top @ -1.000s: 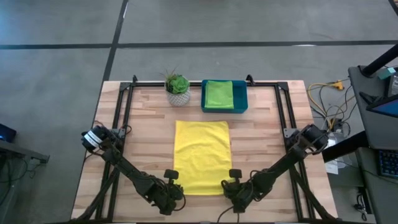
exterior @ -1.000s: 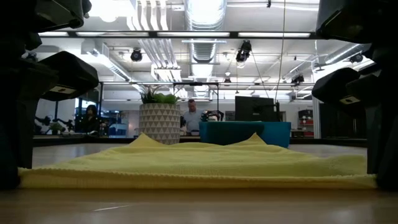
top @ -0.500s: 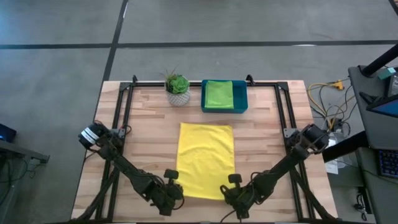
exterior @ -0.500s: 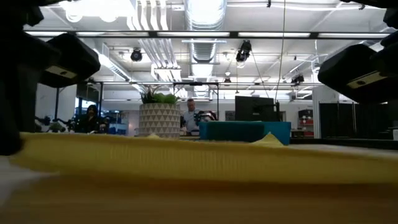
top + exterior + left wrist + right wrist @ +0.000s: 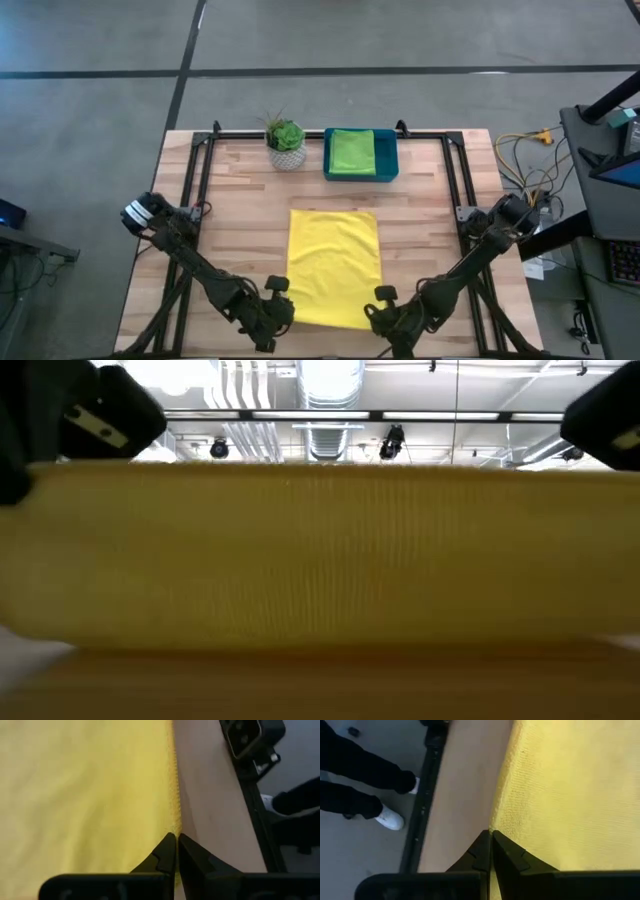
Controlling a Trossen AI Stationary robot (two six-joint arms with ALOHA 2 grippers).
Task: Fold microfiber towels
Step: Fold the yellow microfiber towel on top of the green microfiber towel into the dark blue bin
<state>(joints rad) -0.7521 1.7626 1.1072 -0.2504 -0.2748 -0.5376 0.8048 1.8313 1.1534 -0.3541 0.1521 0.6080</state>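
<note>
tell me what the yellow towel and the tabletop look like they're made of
The yellow towel: soft knitted cloth, likely microfiber, matte, with a fine ribbed weave and a stitched edge. The tabletop: light wood, apparently butcher block, shown by its joined strips and grain, with a smooth, low-sheen finish.

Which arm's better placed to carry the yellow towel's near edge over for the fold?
Neither alone: the left tool and right tool are each shut on a near corner of the yellow towel; the fold needs both.

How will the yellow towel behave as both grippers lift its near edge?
Probably floppy: yellow towel hangs as a curtain in the low view. Likely light; left gripper and right gripper raise it by corner pinches. Knit texture suggests little slip.
</note>
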